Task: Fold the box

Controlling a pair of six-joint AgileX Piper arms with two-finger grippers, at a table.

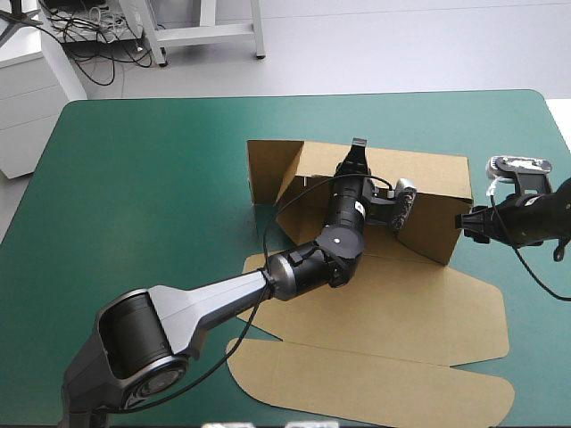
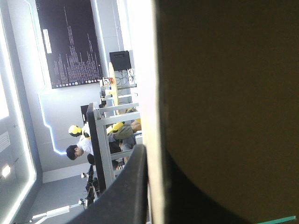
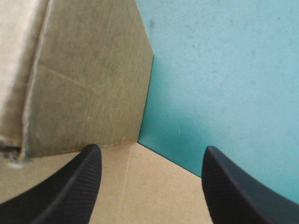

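**Gripping the raised far wall of the box**

My left fingers [image 1: 359,148] are clamped on the top edge of the brown board box [image 1: 428,303], which sits a little right of the middle of the teal-green surface [image 1: 134,178]. My left arm reaches in from the near left across the box's floor panel [image 1: 401,285]. The fingers pinch the long far wall [image 1: 428,183], which stands raised along the box's far side.

In the left wrist view 2 black fingers show, one on each side of the pale cut edge of that wall. The wall's brown face fills everything on the right side, behind the 2nd finger.

At the wall's left end a short side flap [image 1: 268,165] also stands up. The rest of the sheet lies flat: the floor panel under my left arm and, past a crease toward the near edge, a long rounded lid panel [image 1: 375,388].

My right fingers [image 1: 464,221] hang just beside the right end of the raised wall, spread apart and holding nothing. I cannot tell whether they touch it. In the right wrist view the 2 of them stand wide. Between them I see the wall's end corner, a strip of flat board and bare teal-green cover.
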